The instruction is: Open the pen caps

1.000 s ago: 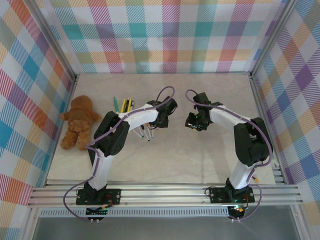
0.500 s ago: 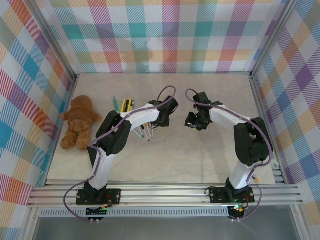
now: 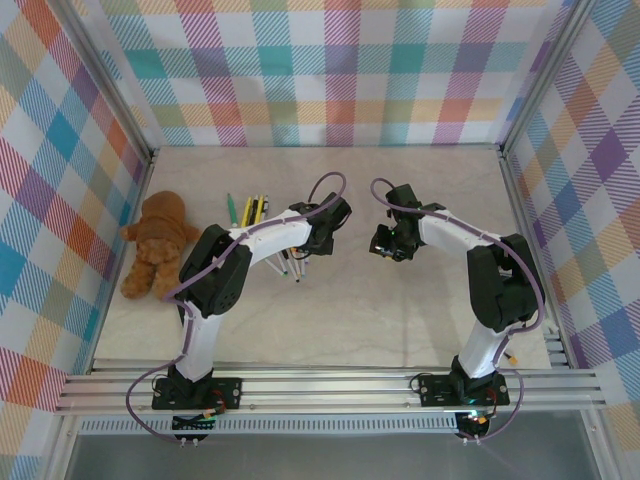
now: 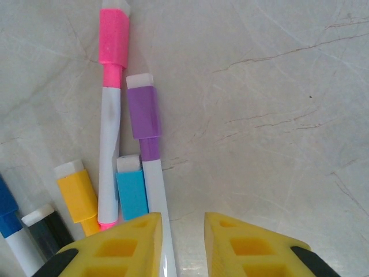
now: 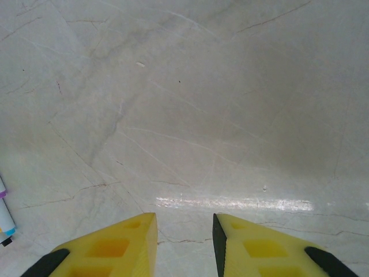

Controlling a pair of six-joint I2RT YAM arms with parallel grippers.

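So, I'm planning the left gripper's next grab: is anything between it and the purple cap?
Nothing visible does. The purple cap lies ahead, slightly left of the left gripper; the blue cap sits tight beside its pen.

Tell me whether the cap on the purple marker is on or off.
On. The purple cap sits seated on the end of its white pen barrel, which lies flat on the table; no bare tip shows.

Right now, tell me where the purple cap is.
In the left wrist view the purple cap lies left of centre, right of the pink cap and above the light blue cap, ahead of the left claw.
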